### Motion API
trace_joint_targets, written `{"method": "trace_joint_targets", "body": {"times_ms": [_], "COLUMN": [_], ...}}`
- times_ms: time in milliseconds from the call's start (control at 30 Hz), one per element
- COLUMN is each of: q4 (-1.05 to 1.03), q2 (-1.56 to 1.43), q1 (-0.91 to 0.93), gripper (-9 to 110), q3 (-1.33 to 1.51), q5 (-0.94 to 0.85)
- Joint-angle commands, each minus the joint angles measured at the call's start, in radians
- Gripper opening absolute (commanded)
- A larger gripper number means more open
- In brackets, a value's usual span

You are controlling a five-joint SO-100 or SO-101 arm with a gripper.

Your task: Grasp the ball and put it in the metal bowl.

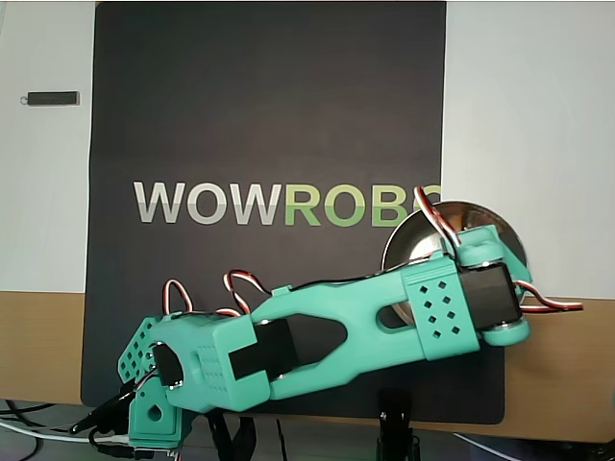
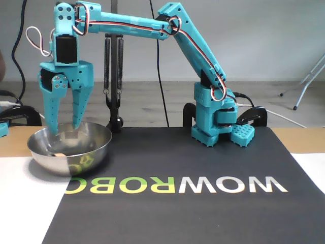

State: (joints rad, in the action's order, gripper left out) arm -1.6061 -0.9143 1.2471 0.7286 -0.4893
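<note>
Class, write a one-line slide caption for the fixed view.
Teal arm's open gripper hangs with fingertips inside the metal bowl, where the ball already rests.

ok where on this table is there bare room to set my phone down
The black mat is bare in front of the teal arm's base, around the WOWROBO lettering. The white sheet corner near the shiny steel bowl is free too. It is crowded at the bowl, where the open claw hangs over the small peach ball.
</note>
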Motion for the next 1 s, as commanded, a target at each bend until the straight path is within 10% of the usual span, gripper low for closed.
{"method": "trace_joint_targets", "body": {"times_ms": [0,300,967], "q4": [-0.003,-0.003,-0.037], "q2": [-0.009,-0.009,-0.103], "q1": [-0.009,-0.009,-0.092], "gripper": [54,1,0], "q3": [-0.032,-0.032,-0.028], "q5": [0.002,-0.006,-0.005]}}
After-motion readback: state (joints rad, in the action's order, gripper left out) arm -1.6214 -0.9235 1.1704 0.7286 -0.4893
